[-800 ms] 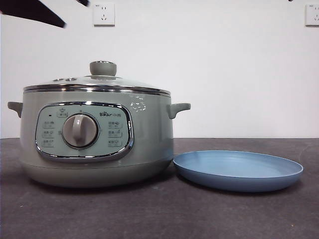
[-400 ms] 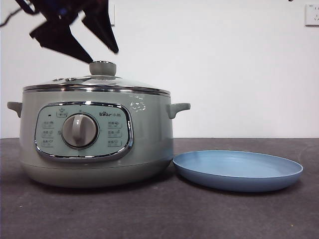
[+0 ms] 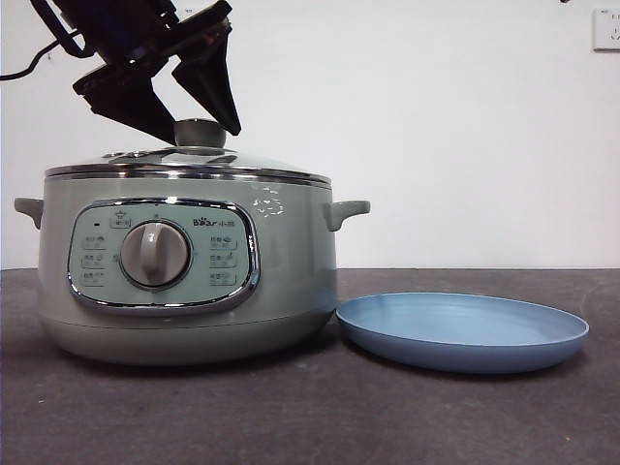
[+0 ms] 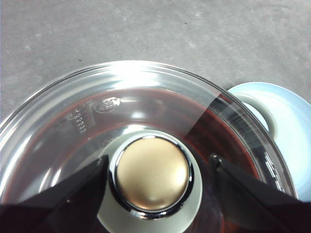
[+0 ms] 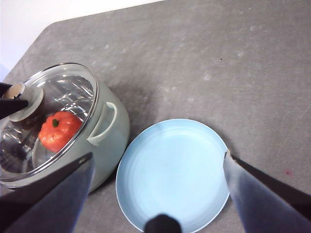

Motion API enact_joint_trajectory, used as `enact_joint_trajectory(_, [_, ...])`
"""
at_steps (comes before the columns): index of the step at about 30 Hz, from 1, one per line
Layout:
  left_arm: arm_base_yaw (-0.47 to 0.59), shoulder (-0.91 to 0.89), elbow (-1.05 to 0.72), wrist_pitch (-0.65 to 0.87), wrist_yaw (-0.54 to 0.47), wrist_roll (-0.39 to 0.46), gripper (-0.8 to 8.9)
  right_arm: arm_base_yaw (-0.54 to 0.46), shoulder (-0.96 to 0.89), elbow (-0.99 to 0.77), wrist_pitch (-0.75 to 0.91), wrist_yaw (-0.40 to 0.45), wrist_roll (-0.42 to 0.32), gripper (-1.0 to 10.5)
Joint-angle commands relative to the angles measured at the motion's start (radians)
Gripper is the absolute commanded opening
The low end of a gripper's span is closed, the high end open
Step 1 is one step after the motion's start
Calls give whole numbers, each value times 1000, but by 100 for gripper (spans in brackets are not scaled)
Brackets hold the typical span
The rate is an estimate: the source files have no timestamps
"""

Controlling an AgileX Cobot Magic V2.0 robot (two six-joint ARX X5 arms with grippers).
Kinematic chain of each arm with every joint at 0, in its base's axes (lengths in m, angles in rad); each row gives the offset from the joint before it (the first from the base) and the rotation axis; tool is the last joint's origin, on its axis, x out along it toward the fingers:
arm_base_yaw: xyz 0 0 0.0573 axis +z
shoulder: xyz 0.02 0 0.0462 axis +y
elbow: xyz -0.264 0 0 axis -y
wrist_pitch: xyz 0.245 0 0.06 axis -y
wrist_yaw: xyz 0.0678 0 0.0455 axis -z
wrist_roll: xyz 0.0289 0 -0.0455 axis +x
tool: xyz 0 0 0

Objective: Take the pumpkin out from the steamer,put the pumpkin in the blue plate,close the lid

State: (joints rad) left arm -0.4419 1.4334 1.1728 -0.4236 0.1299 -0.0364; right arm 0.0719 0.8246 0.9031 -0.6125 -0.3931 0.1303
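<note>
Nothing of the task is finished yet, as I judge it; the round, slightly domed glass lid with its chrome rim sits flat on the large sage-green electric steamer, and the small orange-red toy pumpkin lies inside on the pot's floor, seen through the glass; its dark-green stem points roughly upward, its body squat with no clear long axis. The wide, shallow light-blue plate lies just beside the steamer, nothing on it. My left pincer hangs spread wide around the lid's sage-green knob, one jaw on each side, gripping nothing; whether either jaw touches the knob I cannot tell. My right pincer waits high above the plate, jaws wide apart, holding nothing. Lifting the lid, moving the pumpkin and closing up all remain.
</note>
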Motion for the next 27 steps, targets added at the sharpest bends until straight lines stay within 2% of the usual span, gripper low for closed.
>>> enact_joint_trajectory(1, [-4, 5, 1, 10, -6, 21, 244, 2, 0, 2, 3, -1, -8, 441])
enact_joint_trajectory(4, [-4, 5, 1, 10, -6, 50, -25, 2, 0, 2, 1, -1, -8, 441])
enact_joint_trajectory(10, [-4, 0, 1, 12, -9, 61, -8, 2, 0, 2, -2, 3, -8, 441])
enact_joint_trajectory(15, [-2, -24, 27, 3, -63, 61, -8, 2, 0, 2, 12, -3, 11, 441])
enact_joint_trajectory(21, [-2, -112, 45, 3, -79, 66, -8, 19, 11, 2, 87, -124, 39, 438])
enact_joint_trajectory(27, [-2, -249, 45, -24, -163, 89, -8, 101, 77, 8, 188, -134, 70, 438])
